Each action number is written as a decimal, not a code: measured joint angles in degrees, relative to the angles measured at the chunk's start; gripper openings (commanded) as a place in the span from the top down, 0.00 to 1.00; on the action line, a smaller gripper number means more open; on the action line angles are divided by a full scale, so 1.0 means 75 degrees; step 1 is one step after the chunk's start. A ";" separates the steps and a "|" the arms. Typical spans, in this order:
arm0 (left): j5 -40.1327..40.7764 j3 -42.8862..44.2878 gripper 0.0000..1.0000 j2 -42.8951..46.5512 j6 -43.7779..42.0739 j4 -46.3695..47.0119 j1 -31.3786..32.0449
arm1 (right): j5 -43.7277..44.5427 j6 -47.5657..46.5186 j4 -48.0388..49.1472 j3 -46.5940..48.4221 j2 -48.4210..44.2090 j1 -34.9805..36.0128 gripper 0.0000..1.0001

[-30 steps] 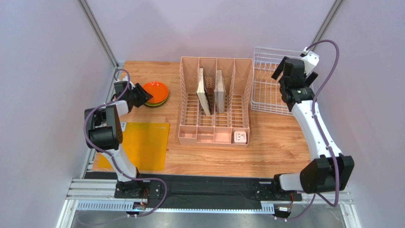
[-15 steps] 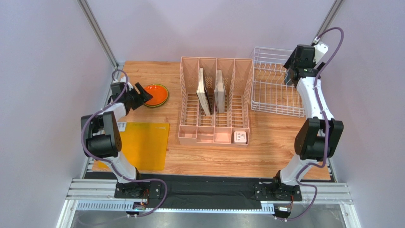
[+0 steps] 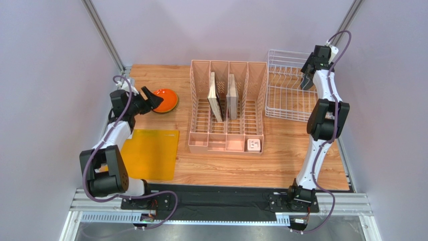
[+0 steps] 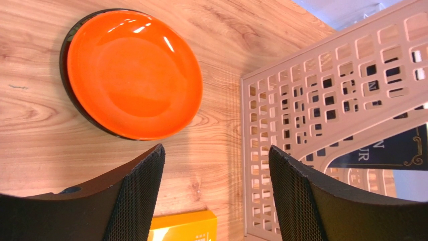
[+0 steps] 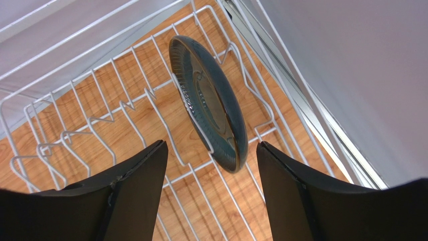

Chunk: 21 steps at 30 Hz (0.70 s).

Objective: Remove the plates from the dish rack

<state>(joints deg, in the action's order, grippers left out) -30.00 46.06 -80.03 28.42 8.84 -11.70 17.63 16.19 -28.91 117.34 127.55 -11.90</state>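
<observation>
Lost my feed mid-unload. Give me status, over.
Left gripper open, empty, beside the orange plate. Right gripper open, lined up on grey-teal plate standing on edge in dish rack. Nothing blocking it.

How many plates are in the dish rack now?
1: a dark grey-teal plate stands on edge between tines of the dish rack, near its right side; no others visible.

The table [image 3: 286, 160] has a top of light wood with a clear grain. Plain pale lilac-grey walls [image 3: 45, 75] stand on three sides (left, back and right). A thin metal post [image 3: 103, 32] rises at each back corner. The near edge carries a black strip [image 3: 221, 197] and a silver rail [image 3: 100, 203]. The light is soft and even.
</observation>
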 measured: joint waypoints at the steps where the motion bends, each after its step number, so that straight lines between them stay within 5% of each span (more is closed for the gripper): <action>1: -0.0052 0.0000 0.19 0.0023 0.0003 0.0017 0.0000 | -0.0032 -0.0035 -0.0044 0.0125 0.0134 -0.0026 0.32; 16: -0.0495 -0.0353 0.20 0.0761 0.0187 0.0114 0.0379 | -0.0198 -0.0283 -0.0256 0.0463 0.0533 -0.0195 0.44; 21: -0.0539 -0.0393 0.19 0.0944 0.0198 0.0111 0.0379 | -0.0309 -0.0300 -0.0254 0.0481 0.0734 -0.0364 0.67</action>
<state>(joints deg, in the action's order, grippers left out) -34.04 43.11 -72.95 29.91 9.67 -8.86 15.31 13.93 -30.81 120.95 133.05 -14.63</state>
